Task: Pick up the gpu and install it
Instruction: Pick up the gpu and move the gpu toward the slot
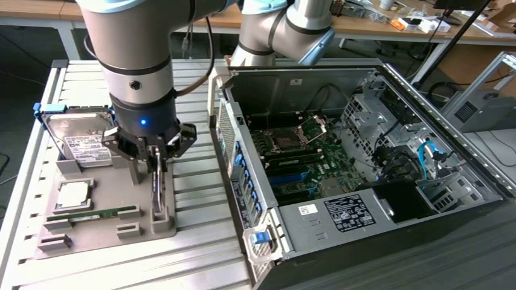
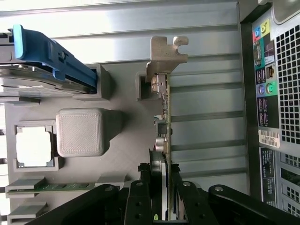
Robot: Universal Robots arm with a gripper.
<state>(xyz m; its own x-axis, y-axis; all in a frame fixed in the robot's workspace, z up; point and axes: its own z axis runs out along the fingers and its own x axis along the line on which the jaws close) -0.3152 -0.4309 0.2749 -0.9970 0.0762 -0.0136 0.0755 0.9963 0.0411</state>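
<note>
Gpu point(image 2: 165, 126) stands on edge in the tray point(image 2: 126, 154), gripper point(image 2: 161, 187) clamped on it.

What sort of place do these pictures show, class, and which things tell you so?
Probably a robotics lab or workshop: an open computer case beside a parts tray on a slatted table, with cluttered workbenches behind.

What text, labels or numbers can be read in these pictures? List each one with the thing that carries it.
No text reads clearly.
White label on the silver hard drive: print too small to read.
Black sticker on the grey power supply in the open computer case: unreadable.
White barcode sticker on the case's rear panel: blurred.
Dark gpu card with silver bracket, standing on edge between the gripper fingers: no legible marking.
</note>
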